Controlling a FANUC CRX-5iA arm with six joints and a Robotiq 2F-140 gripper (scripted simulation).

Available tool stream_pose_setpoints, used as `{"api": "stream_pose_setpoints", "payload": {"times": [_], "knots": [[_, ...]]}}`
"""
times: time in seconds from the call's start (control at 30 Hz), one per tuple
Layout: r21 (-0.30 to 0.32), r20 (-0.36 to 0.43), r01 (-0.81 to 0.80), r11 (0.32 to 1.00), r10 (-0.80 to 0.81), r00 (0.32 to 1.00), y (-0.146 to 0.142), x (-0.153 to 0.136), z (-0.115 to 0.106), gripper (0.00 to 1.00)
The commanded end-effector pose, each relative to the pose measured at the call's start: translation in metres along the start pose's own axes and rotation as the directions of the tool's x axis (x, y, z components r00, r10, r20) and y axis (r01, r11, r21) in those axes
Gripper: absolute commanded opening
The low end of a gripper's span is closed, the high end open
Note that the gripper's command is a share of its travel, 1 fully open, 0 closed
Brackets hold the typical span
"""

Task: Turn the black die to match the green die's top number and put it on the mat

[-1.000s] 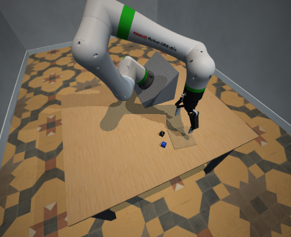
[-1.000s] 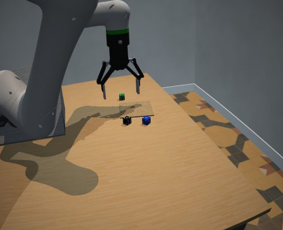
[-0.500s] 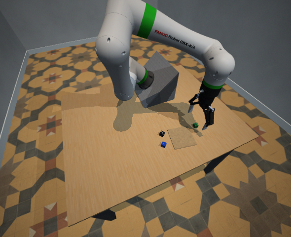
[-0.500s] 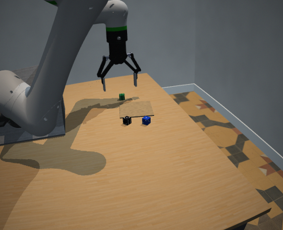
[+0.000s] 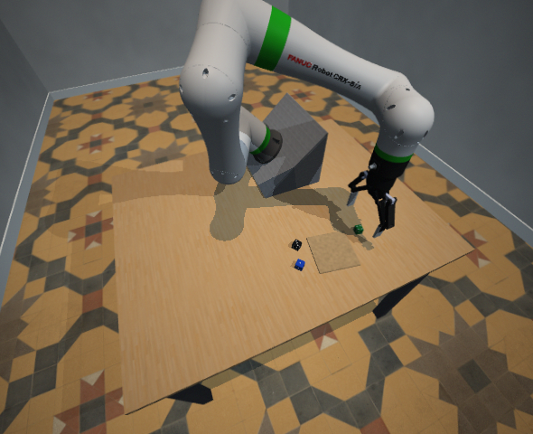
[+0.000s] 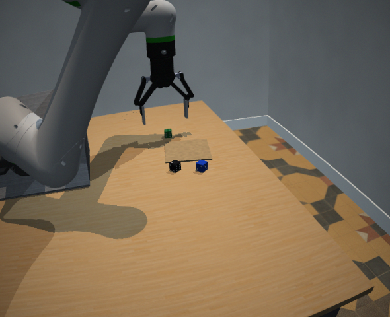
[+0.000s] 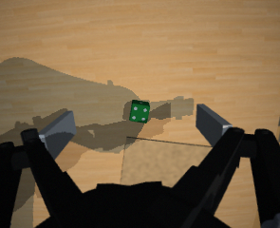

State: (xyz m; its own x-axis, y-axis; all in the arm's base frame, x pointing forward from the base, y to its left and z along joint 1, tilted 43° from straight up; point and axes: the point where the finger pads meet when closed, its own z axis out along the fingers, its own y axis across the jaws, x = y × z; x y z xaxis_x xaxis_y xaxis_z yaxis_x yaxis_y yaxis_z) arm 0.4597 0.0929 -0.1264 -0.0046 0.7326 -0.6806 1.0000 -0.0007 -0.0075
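A wooden worktop [image 5: 201, 298] [image 6: 201, 232] [image 7: 187, 43] stands on the patterned tile floor [image 5: 425, 364] [image 6: 328, 214] in front of me, with grey walls behind it. A grey angular block [image 5: 294, 145] [image 6: 88, 170] sits on it, and the white arm [image 5: 331, 61] [image 6: 89, 68] reaches out above, throwing a broad shadow over the wood. Nearer the middle lies a thin square mat [image 5: 332, 253] [image 6: 188, 150] [image 7: 163, 163], speckled tan. The blue die [image 5: 299, 264] [image 6: 201, 166] rests on the wood just beside the mat, a single pip on its top, and it is the close neighbour of the black die, with a small gap between the two. The green die [image 5: 358, 229] [image 6: 168, 133] [image 7: 140, 111] sits flat on the wood near another side of the mat, off it, and shows four pips on top.

The black die [image 5: 296, 244] [image 6: 175, 166] is on the bare wood too, just beside the mat and not on it. Its top number is too small for me to tell for sure. The tool [image 5: 364, 219] [image 6: 165, 119] [image 7: 135, 118] hangs well apart from it, up above the worktop on the green die's side of the mat, pointing down. Its two fingers are spread all the way apart and have hold of nothing. From the wrist, the green die appears between them, but lower down, on the wood and untouched.
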Motion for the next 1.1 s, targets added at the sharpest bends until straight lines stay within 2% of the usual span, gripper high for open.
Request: {"api": "stream_pose_setpoints", "payload": {"times": [0.0,1.07], "knots": [[0.0,0.0,0.0,1.0,0.0,1.0,0.0001,0.0001,-0.0002,1.0],[0.0,0.0,0.0,1.0,0.0,1.0,0.0001,0.0001,-0.0035,1.0]]}}
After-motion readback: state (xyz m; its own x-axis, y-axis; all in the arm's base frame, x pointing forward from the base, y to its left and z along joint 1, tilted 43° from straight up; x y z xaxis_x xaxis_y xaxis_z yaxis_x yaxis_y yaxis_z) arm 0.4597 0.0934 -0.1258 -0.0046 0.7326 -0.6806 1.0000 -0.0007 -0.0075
